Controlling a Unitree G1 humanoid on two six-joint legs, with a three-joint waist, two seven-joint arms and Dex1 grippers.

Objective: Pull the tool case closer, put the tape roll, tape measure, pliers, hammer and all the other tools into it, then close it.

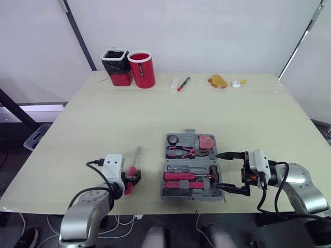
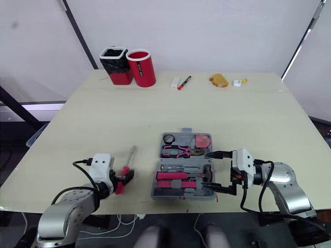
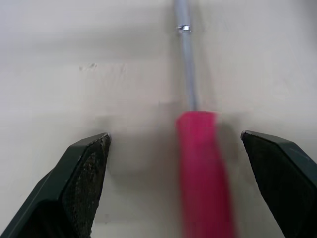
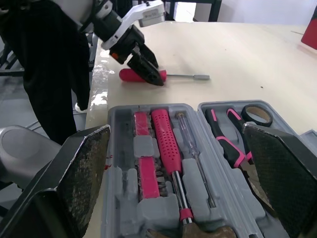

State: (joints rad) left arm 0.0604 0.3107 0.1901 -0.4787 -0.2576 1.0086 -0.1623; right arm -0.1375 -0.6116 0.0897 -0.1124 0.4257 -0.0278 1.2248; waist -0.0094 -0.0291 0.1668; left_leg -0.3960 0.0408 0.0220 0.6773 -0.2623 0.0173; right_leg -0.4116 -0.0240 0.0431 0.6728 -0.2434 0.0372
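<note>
Left gripper (image 3: 176, 148): spread wide, pinching nothing. Straddles the glossy, round plastic grip of a red-handled screwdriver (image 3: 200, 163) with a thin silver metal shaft, leaving a strip of bare table on each side of the grip. Black fingers (image 3: 84, 168) wedge-shaped, with rough, grainy inner pads. Screwdriver flat on the pale beige matte tabletop (image 1: 155, 111), near the front edge and well to the left of the case, shaft pointing away from the robot.

Right gripper (image 1: 223, 171): likewise wide open, gripping nothing. Reaches in at the right-hand edge of the open grey moulded-plastic tool case (image 1: 186, 196), one fingertip level with the far half, the other level with the near half; cannot tell whether either tip touches the plastic.

Tool case flat on the table, near the front edge and about midway across, both halves lying open, with a small handle on the far side. Inside, recessed grey trays shaped to the tools.

- Far half: a black ring-shaped tape roll (image 1: 172, 139), a rounded red tape measure (image 1: 207, 141), and pliers (image 1: 183, 151) with pink-and-black grips and a dark metal head.
- Near half: a hammer (image 4: 166, 144) with a pink dimpled grip and steel neck, and beside it a slim clear-handled screwdriver (image 4: 190, 148).
</note>
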